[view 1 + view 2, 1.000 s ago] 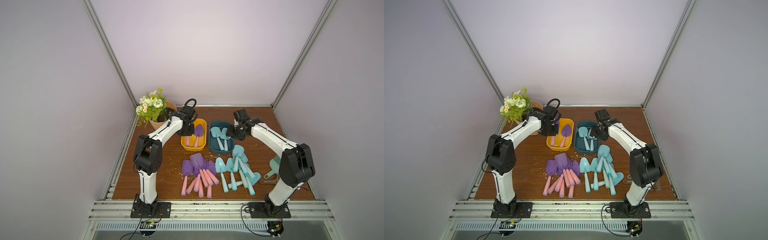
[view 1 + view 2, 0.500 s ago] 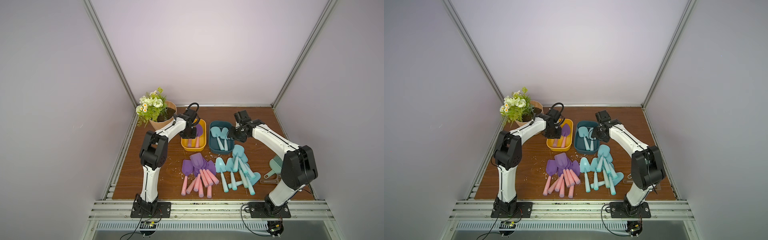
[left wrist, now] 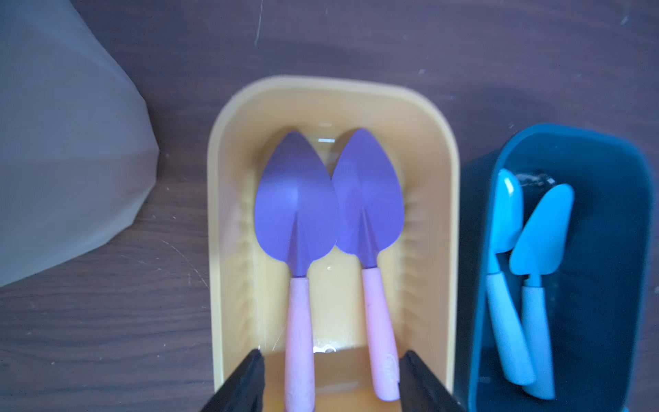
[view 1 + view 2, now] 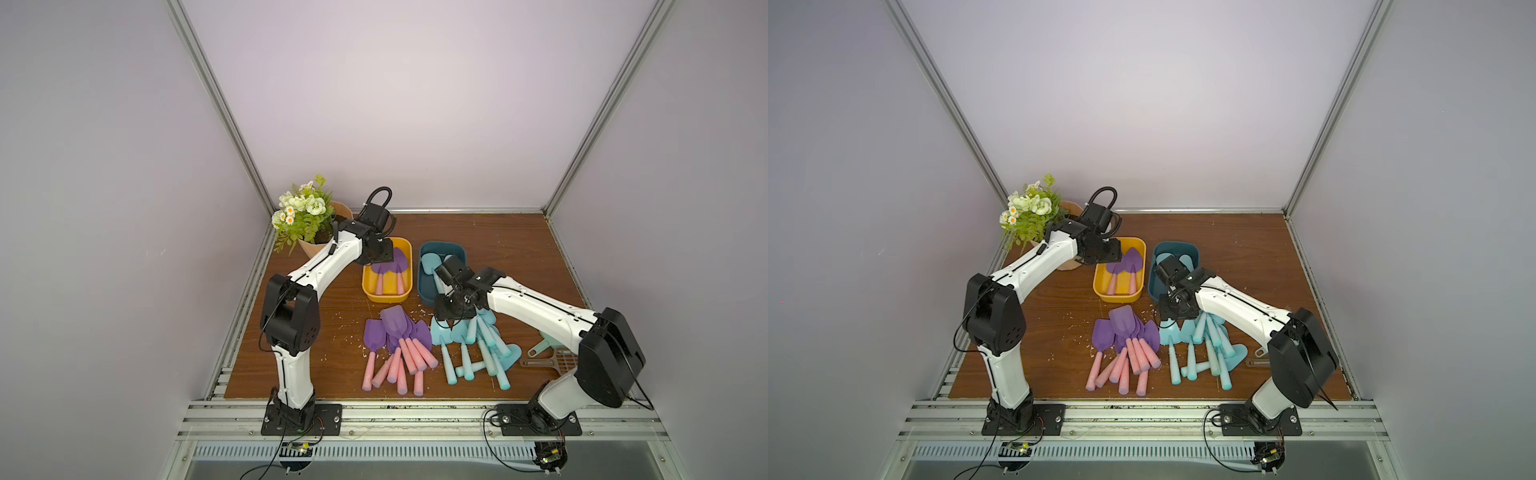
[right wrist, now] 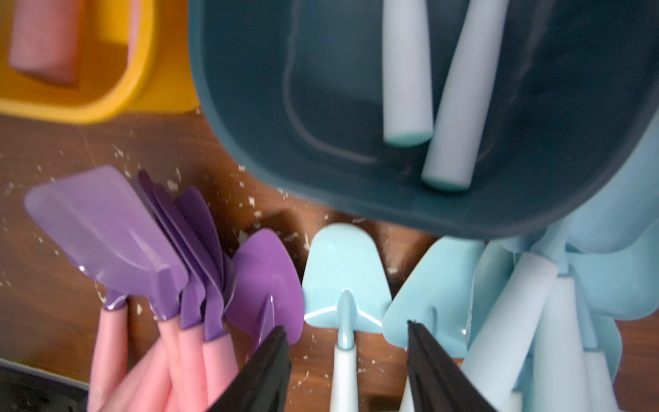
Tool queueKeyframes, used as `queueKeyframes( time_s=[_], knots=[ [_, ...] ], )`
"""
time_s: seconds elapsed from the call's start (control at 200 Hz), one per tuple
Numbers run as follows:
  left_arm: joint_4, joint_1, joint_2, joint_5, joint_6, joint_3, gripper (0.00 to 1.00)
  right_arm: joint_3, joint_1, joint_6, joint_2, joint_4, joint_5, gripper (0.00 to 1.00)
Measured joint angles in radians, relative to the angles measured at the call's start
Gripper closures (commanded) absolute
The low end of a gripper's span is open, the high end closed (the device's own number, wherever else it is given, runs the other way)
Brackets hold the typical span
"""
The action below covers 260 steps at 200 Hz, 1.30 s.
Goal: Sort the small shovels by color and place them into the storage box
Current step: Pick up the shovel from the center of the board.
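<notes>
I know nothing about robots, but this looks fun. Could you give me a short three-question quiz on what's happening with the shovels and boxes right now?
1. True or false: the yellow box holds two purple shovels.
2. The right gripper hovers over: A the yellow box; B a turquoise shovel on the table; C nothing but bare wood.
3. Fill in: the left gripper, above the yellow box, has its jaws ____.

Key: 1 true; 2 B; 3 open.
</notes>
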Motion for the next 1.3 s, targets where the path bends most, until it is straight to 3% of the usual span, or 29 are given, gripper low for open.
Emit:
queueKeyframes(
  time_s=[0.215,0.435,0.836,1.076,1.301],
  knots=[
    [0.012,0.000,-0.014,-0.005,-0.001,-0.005,0.37,-0.088,0.113,0.025,0.000,-0.019,0.011,0.45],
    [0.012,0.000,-0.014,0.001,0.000,-0.025,0.36,-0.172,0.124,0.063,0.000,-0.016,0.010,0.47],
    [0.015,0.000,-0.018,0.003,0.009,-0.069,0.36,-0.180,0.229,0.082,0.080,0.022,-0.002,0.50],
    [0.015,0.000,-0.032,0.003,0.012,-0.080,0.36,-0.184,0.242,0.101,0.093,0.019,0.011,0.79],
    [0.019,0.000,-0.044,0.003,0.011,-0.093,0.36,-0.129,0.242,0.089,0.093,-0.019,0.032,0.85]
  ],
)
